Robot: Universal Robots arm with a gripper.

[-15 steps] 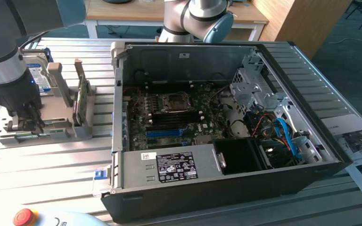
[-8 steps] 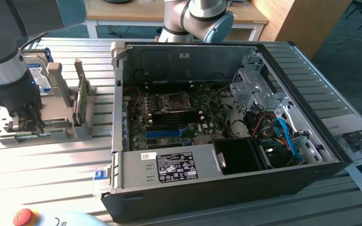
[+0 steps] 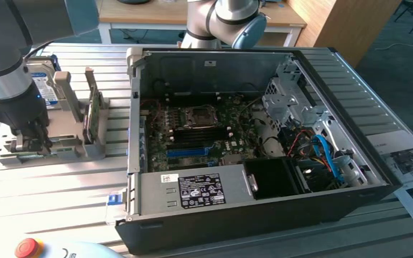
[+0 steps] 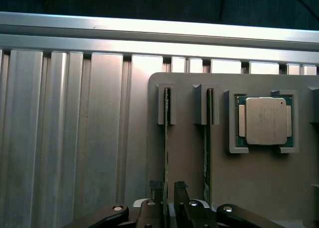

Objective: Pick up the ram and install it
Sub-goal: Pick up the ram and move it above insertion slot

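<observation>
The ram (image 4: 167, 138) is a thin, dark green board seen edge-on, long and narrow, standing upright in a slot of a flat grey holder (image 4: 187, 153) with its far end seated in a small notched grey block. A second stick (image 4: 208, 148) of the same thin green kind stands in the holder's neighbouring slot, parallel to the first, so there are two in all. Beyond that one, the holder has a square pocket with one processor (image 4: 262, 121) lying flat in it, its lid a dull matte silver with a green rim. The hand (image 4: 168, 190) is open at the holder's near end: its two dark metal fingers (image 4: 180, 188) stand apart on either side of the ram, the stick farther from the processor, with a gap showing on each side. The holder lies on a desk (image 4: 75, 138) of ribbed, shiny aluminium slats.
</observation>
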